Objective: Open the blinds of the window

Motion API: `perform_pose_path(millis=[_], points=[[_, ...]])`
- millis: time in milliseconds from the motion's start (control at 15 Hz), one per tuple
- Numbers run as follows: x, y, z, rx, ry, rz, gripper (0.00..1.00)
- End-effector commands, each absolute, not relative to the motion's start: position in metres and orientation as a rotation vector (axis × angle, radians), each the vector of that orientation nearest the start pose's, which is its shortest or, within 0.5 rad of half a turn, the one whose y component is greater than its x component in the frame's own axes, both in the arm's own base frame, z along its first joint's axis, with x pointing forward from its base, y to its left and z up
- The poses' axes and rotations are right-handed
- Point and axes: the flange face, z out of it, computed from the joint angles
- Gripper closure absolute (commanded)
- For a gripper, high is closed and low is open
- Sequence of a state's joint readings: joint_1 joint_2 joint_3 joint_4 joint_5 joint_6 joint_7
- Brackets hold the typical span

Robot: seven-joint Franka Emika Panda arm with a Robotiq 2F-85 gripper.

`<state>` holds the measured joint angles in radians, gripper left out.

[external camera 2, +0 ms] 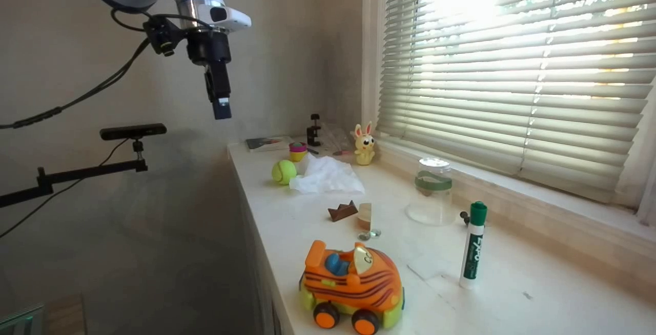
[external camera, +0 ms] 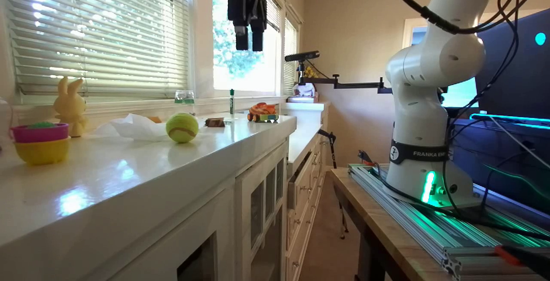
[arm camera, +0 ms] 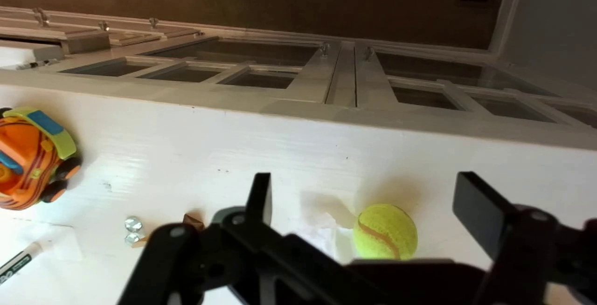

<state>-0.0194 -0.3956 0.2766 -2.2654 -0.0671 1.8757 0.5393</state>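
White venetian blinds (external camera 2: 512,84): down across the window (external camera 2: 372,43), around 2 o'clock in an exterior view, daylight sneaking through
Claw (arm camera: 364,190): fingers wide apart, hanging tips-down, higher than the surface (external camera 2: 435,309); blinds well off toward its 3 o'clock
Toy car (external camera 2: 353,286): stripy orange one, 6 o'clock
Expo marker (external camera 2: 472,245): standing upright, 4 o'clock
Tennis ball (external camera 2: 284,172): 8 o'clock, right beside some crumpled white sheet (external camera 2: 328,175)
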Motion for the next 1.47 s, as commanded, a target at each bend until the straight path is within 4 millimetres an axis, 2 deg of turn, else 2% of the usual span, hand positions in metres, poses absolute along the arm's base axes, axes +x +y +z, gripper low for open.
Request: perform_pose_path(millis=[0,200,400,533,867,933,1000,1067,1400], points=[[0.446,0.081,0.514,-3.253,0.579,-0.159,0.00],[0.483,0.036,0.526,-3.211,0.706,-0.306,0.00],[0.520,0.008,0.551,-3.161,0.736,-0.522,0.00],[0.547,0.001,0.570,-3.125,0.712,-0.676,0.00],[0.602,0.009,0.624,-3.066,0.598,-0.987,0.00],[0.607,0.011,0.632,-3.066,0.604,-1.004,0.00],[0.586,0.007,0.615,-3.070,0.601,-0.931,0.00],[0.591,0.008,0.619,-3.064,0.598,-0.943,0.00],[0.595,0.003,0.615,-3.064,0.585,-0.966,0.00]])
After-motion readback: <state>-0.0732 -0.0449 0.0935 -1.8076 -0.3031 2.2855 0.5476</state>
